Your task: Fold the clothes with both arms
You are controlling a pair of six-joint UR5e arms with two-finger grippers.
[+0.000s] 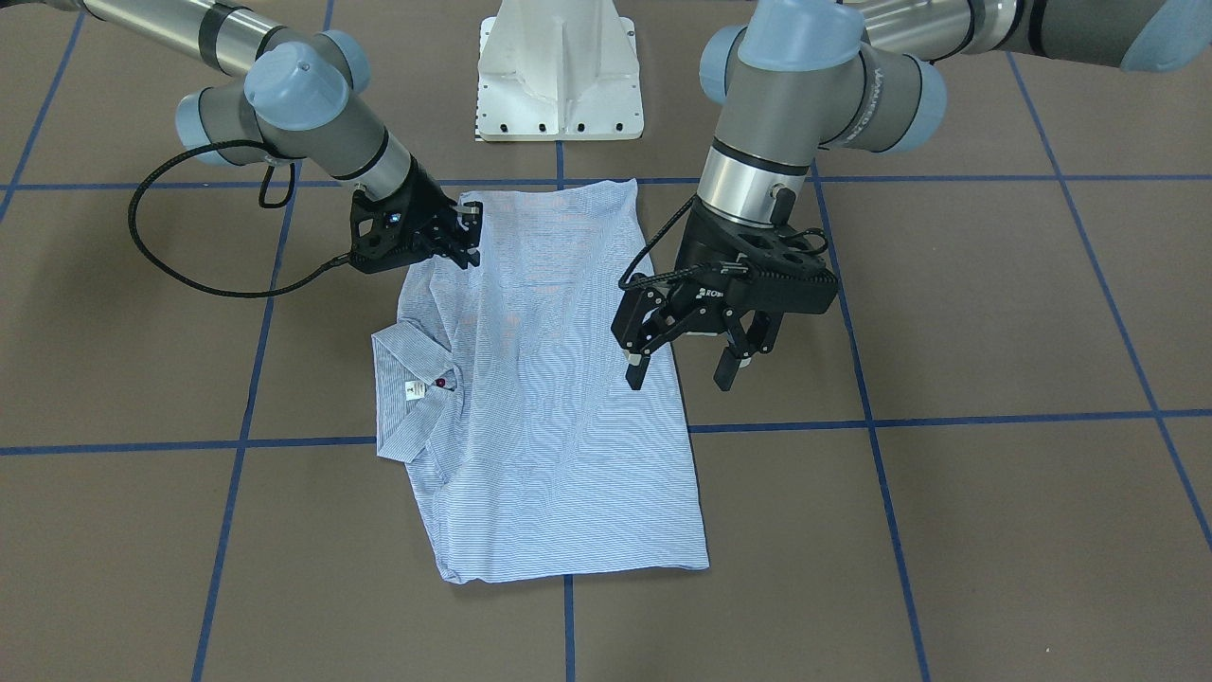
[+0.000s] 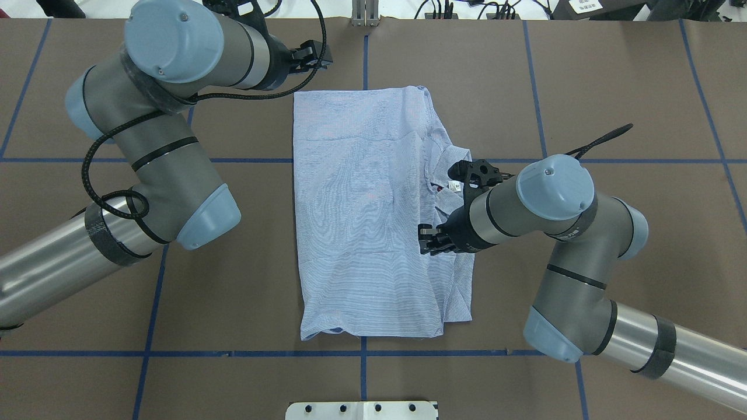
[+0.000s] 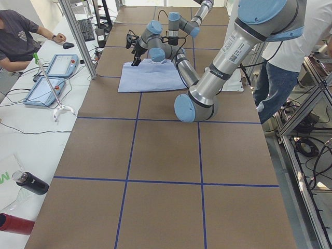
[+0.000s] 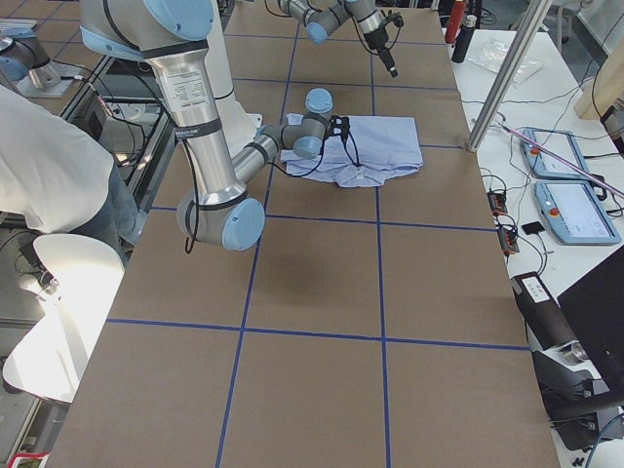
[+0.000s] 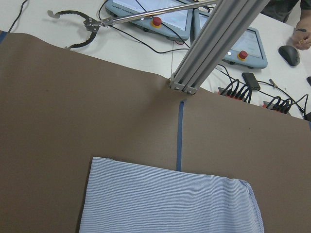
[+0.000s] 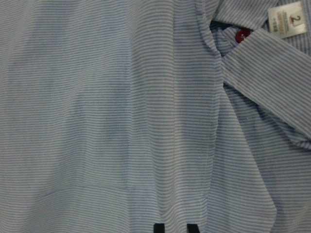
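A light blue-and-white striped shirt (image 2: 362,233) lies in the middle of the brown worktop (image 2: 613,87), folded to a rough upright rectangle. Its collar (image 1: 402,398) juts out from the edge on the robot's right. Loose under-layers peek out at the near right corner.

The right arm (image 2: 543,198) reaches low over the collar side. Its right jaws sit just above or on the cloth, drawn almost closed with only a slim gap. No fold of fabric is seen between them.

The left arm (image 1: 805,123) is held high at the shirt's opposite, far side. Its left jaws are spread wide and hold nothing.

The step in hand looks like setting up the next fold of the bundle. To do it well, each arm would likely need to take a matching corner along one edge, catching all layers. Both should then lift evenly, keep the cloth taut between them, and lay edge onto edge. The loose layers near the collar seem the likeliest to slip or bunch.

The right wrist view shows the white neck label (image 6: 289,19), a dark red button (image 6: 240,35) and the near-shut tips. In the overhead view the arm covers much of that spot. The front-facing view shows the left jaws' spread clearly. The left wrist view shows no jaws, only the shirt's far edge from above. In both side views the jaws are too small to judge.
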